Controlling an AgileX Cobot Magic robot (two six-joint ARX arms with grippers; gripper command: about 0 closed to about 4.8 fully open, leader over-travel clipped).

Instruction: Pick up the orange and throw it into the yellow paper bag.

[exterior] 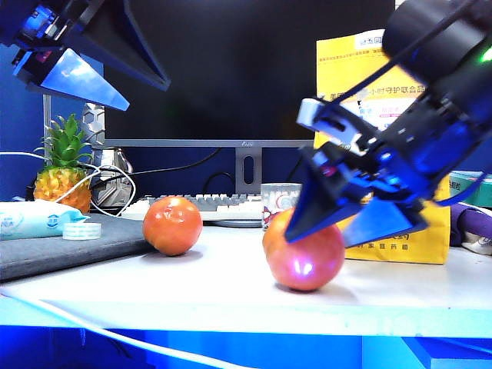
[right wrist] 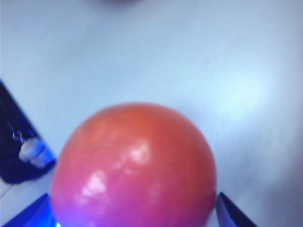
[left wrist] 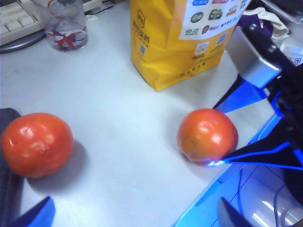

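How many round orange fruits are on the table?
2. The orange sits near the front, right of middle, before the yellow bag, between the open right gripper's fingers. The other fruit sits further left, beside the grey mat.

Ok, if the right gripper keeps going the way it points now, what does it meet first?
Probably the orange: the open right gripper already has a finger either side of it, pointing down at the table, with the yellow paper bag behind.

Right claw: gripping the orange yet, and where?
Nothing held yet. The right claw is open, fingers either side of the orange, which sits on the table. The left claw hangs empty, high up.
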